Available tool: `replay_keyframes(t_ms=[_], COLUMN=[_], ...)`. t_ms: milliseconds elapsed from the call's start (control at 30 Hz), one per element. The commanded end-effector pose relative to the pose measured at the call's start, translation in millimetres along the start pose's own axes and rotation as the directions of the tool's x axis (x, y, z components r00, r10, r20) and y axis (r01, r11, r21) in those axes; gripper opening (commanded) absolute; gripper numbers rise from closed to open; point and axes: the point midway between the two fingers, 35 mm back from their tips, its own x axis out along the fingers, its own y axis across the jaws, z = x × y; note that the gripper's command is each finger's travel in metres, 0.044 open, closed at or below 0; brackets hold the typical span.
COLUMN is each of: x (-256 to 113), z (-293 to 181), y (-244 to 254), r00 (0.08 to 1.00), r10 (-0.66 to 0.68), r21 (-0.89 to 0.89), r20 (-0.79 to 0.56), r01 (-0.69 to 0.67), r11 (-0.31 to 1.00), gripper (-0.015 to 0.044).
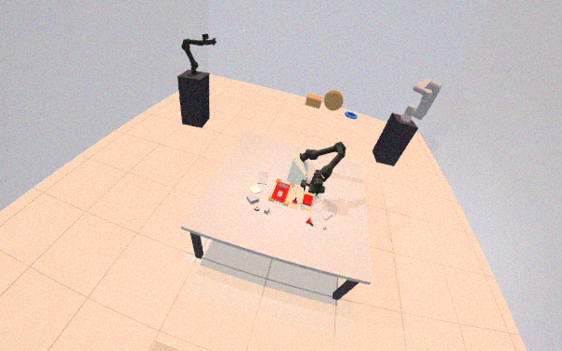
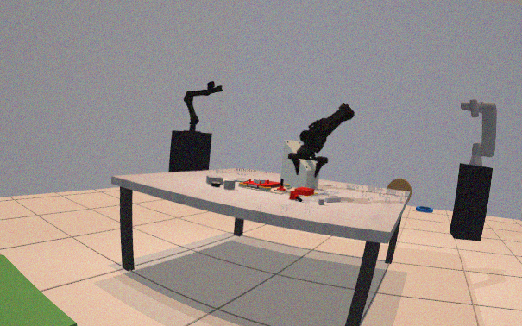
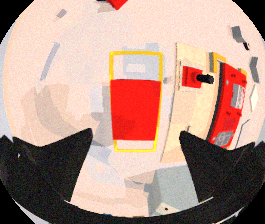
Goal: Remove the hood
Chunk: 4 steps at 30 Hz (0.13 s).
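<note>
The hood, a flat red block (image 1: 307, 200) (image 2: 304, 191) (image 3: 136, 110), lies on the table inside the yellow outline of the marked area (image 3: 135, 52). A strip of bare surface shows at both ends of the outline. The red toy car (image 1: 281, 192) (image 2: 261, 184) (image 3: 226, 120) with grey panels is on the table beside it, partly cut off by a finger in the wrist view. My gripper (image 1: 311, 191) (image 2: 307, 174) (image 3: 136, 134) is open and empty above the hood, with a gap below its fingertips, and touches nothing.
A beige board (image 3: 183, 115) with a small red block and black peg lies between hood and car. A pale upright box (image 1: 296, 172) (image 2: 292, 172) (image 3: 170, 190) stands behind. A red wedge piece (image 1: 309, 221) (image 2: 294, 196) and several small grey pieces lie around.
</note>
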Motion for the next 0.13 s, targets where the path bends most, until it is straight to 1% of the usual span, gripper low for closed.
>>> replay_keyframes(t_ms=[0, 100], x=[-0.5, -0.5], z=[-0.3, -0.3], y=[1.2, 1.2], r00=[1.0, 1.0], r10=[0.006, 0.006], r21=[-0.003, -0.003], r20=[-0.001, -0.001], r01=[-0.006, -0.006], r11=[1.0, 1.0], gripper=[0.044, 0.044])
